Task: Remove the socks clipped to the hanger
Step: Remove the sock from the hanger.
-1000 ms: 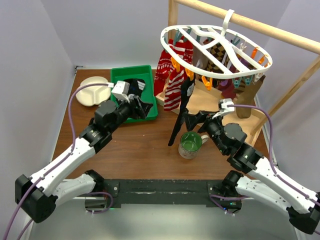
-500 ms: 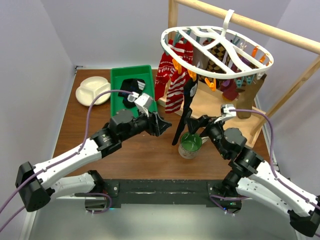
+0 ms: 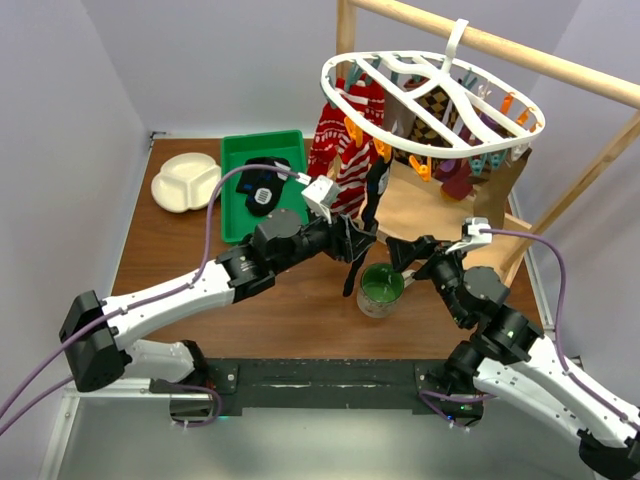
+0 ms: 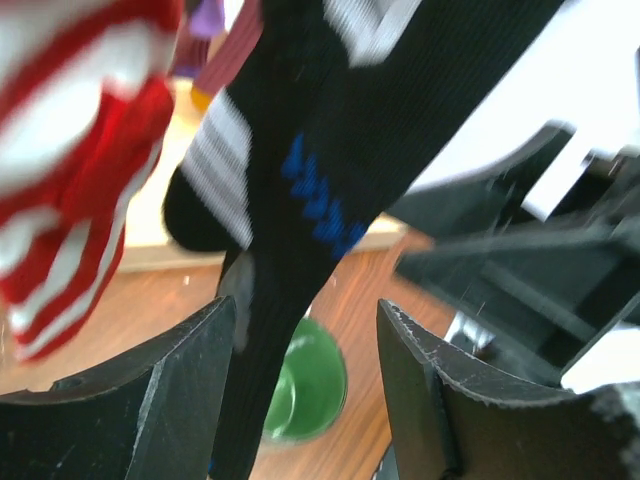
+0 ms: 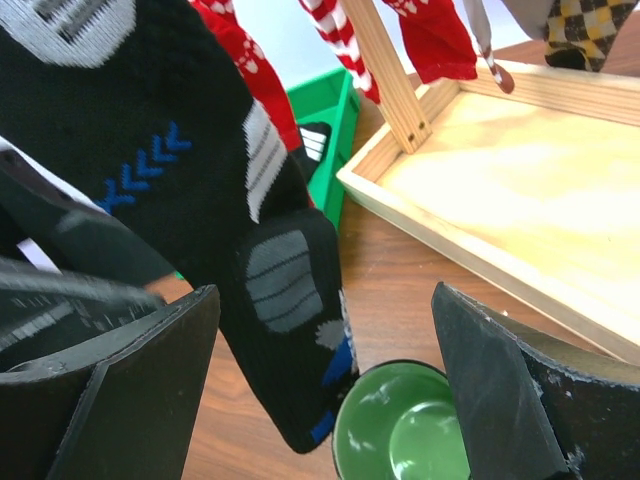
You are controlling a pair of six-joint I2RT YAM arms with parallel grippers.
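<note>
The white oval hanger point(image 3: 430, 100) hangs by its hook from a wooden pole. Red-and-white striped socks point(image 3: 335, 150), a checkered sock point(image 3: 436, 104), a maroon sock point(image 3: 458, 186) and a long black sock point(image 3: 362, 225) hang from its clips. My left gripper point(image 3: 352, 243) is open at the black sock. In the left wrist view the sock point(image 4: 330, 150) hangs between the spread fingers point(image 4: 170, 400), close to the left one. My right gripper point(image 3: 402, 250) is open just right of the sock. In the right wrist view the sock point(image 5: 150, 130) hangs ahead of it, untouched.
A green mug point(image 3: 381, 288) stands right below the black sock's toe. A green bin point(image 3: 240, 160) at back left holds a black sock point(image 3: 265, 186). A white divided plate point(image 3: 188, 182) lies left of it. The wooden frame's tray base point(image 3: 430, 215) lies under the hanger.
My left arm has swung right from over the green bin to the hanging black sock. My right gripper has drawn back a little to the right, away from that sock.
</note>
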